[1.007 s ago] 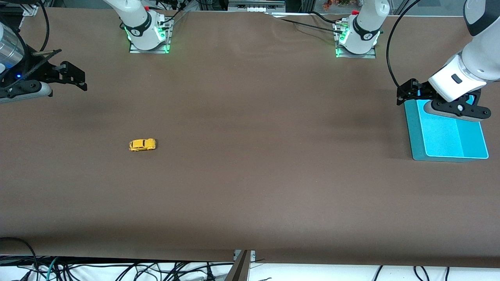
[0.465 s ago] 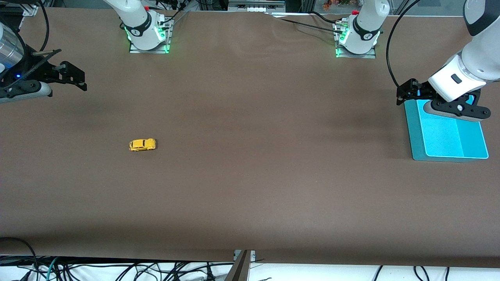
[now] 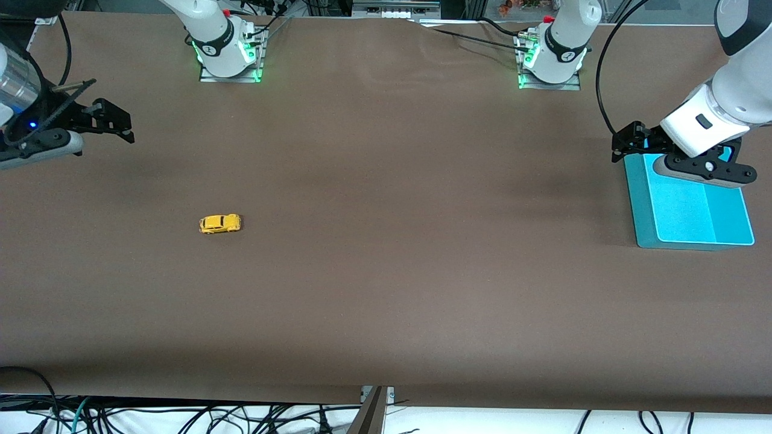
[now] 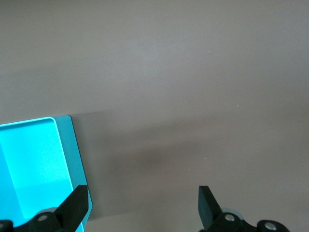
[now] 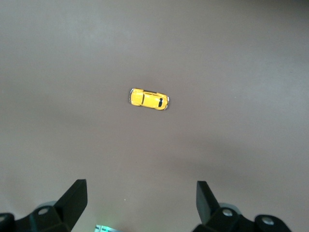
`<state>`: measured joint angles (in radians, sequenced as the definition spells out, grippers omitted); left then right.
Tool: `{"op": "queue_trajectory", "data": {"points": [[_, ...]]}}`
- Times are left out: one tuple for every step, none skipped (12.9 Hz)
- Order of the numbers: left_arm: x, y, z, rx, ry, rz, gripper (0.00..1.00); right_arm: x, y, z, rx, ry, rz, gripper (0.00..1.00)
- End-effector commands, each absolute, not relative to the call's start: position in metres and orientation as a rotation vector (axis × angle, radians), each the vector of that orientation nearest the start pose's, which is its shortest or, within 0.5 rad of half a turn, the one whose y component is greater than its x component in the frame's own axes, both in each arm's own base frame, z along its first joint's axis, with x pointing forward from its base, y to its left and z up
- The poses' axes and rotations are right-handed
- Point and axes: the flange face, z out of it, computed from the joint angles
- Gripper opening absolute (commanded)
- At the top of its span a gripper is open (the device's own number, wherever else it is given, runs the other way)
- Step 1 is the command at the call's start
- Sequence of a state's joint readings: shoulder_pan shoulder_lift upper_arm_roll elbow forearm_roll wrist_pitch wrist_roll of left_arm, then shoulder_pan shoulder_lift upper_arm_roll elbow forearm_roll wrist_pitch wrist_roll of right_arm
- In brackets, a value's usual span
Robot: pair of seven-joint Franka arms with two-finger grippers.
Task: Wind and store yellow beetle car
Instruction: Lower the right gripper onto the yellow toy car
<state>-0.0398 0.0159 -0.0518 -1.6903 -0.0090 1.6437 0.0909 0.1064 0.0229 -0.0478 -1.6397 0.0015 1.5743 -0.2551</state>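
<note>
The yellow beetle car [image 3: 220, 223] stands alone on the brown table toward the right arm's end. It also shows in the right wrist view [image 5: 149, 99]. My right gripper [image 3: 118, 123] hangs open and empty in the air over the table's edge at the right arm's end, apart from the car; its open jaws show in its own wrist view [image 5: 141, 199]. My left gripper [image 3: 627, 143] is open and empty over the edge of the teal tray [image 3: 687, 211] at the left arm's end; its wrist view [image 4: 143, 203] shows the tray's corner [image 4: 29, 164] beside one finger.
The two arm bases [image 3: 228, 51] [image 3: 552, 57] stand along the table's edge farthest from the front camera. Cables hang below the table's near edge [image 3: 181, 416]. Bare brown table lies between the car and the tray.
My right gripper has tilted and shifted very slightly. The car, the tray and the left gripper have not visibly moved.
</note>
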Motion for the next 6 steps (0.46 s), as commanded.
{"op": "queue_trajectory", "data": {"points": [[0.558, -0.054, 0.572, -3.135, 0.296, 0.106, 1.0, 0.563, 0.04, 0.556, -3.062, -0.562, 0.215, 1.0], [0.558, -0.054, 0.571, -3.135, 0.296, 0.111, 1.0, 0.566, 0.042, 0.544, -3.044, -0.618, 0.237, 1.0], [0.558, -0.054, 0.571, -3.134, 0.296, 0.111, 1.0, 0.569, 0.042, 0.536, -3.032, -0.662, 0.246, 1.0], [0.558, -0.054, 0.571, -3.135, 0.296, 0.111, 1.0, 0.571, 0.044, 0.529, -3.022, -0.671, 0.254, 1.0], [0.559, -0.054, 0.571, -3.135, 0.293, 0.109, 1.0, 0.576, 0.045, 0.517, -3.02, -0.672, 0.268, 1.0], [0.558, -0.054, 0.571, -3.135, 0.291, 0.111, 1.0, 0.575, 0.046, 0.505, -3.01, -0.696, 0.276, 1.0]]}}
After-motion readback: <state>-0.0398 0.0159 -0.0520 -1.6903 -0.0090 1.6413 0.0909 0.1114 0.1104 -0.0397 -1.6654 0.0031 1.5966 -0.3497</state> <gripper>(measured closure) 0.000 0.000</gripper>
